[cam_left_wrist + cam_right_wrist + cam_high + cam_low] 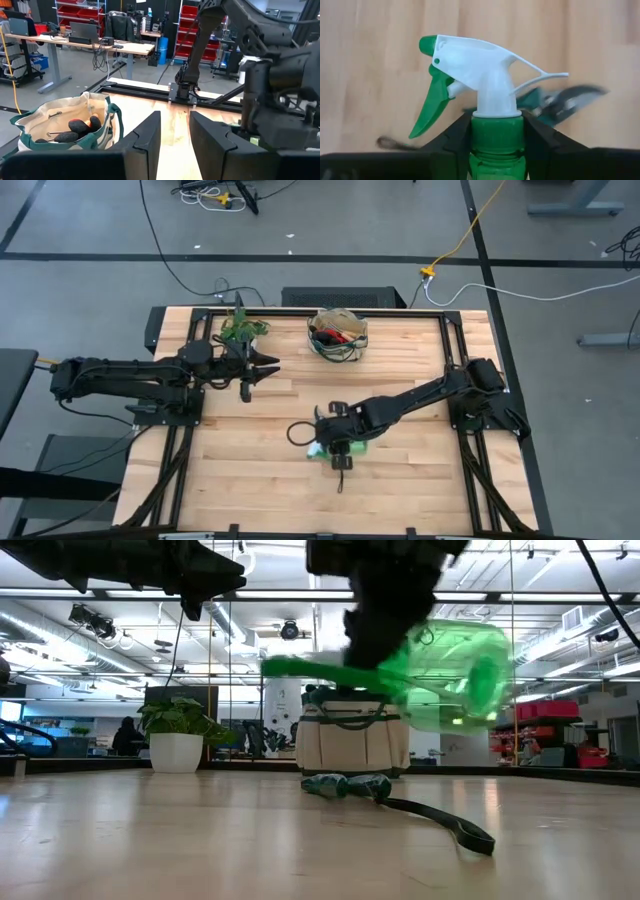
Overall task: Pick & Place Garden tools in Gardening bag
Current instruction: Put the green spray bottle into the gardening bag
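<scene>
My right gripper (pixel 340 442) is shut on the green spray bottle (pixel 440 670) with a white trigger head (pixel 480 65), above the middle of the table. Pruning shears (pixel 348 785) with a dark strap (pixel 460 832) lie flat on the table beneath it; they also show in the right wrist view (pixel 565 99). The beige gardening bag (pixel 338 336) with green trim stands on its base at the far middle. It holds dark and red tools (pixel 80 127). My left gripper (pixel 256 372) hovers open and empty left of the bag. My right gripper pinches the bottle's green neck (pixel 496 137), just under the white trigger head, between its two fingers (pixel 452 137). The fingers come from above. The bottle is lifted clear of the table and lies about level, its body (pixel 470 680) to one side and its nozzle (pixel 290 667) to the other.
A leafy potted plant (pixel 243 328) in a white pot (pixel 175 752) stands at the far left of the table, next to my left gripper. Black frame rails (pixel 455 350) run along the table's sides. Bare wood lies toward the near edge (pixel 260 480).
</scene>
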You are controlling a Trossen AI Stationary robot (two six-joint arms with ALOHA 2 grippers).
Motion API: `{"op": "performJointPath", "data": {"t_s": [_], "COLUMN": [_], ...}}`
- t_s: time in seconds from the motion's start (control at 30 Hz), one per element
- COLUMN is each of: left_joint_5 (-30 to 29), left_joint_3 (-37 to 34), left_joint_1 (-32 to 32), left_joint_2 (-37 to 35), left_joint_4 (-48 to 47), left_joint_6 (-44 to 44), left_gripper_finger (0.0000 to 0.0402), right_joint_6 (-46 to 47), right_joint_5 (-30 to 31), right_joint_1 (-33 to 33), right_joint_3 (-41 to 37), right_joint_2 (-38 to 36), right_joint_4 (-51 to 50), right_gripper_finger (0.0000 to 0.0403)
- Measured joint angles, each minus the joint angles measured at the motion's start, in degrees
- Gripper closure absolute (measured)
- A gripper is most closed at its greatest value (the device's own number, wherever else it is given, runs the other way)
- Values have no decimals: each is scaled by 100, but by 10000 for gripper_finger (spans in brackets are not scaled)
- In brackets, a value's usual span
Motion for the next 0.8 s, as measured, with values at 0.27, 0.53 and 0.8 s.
{"op": "performJointPath", "data": {"t_s": [0.27, 0.53, 0.8], "left_joint_5": [0, 0, 0], "left_joint_3": [0, 0, 0], "left_joint_1": [0, 0, 0], "left_joint_2": [2, 2, 2], "left_joint_4": [-6, -5, -42], "left_joint_6": [0, -2, -9], "left_gripper_finger": [294, 294, 294], "right_joint_6": [-177, -378, -696], "right_joint_5": [801, 1500, 1898], "right_joint_1": [-213, -449, -654], "right_joint_3": [63, 63, 63], "right_joint_2": [-363, -647, -819], "right_joint_4": [64, 315, 665], "right_gripper_finger": [272, 272, 272]}}
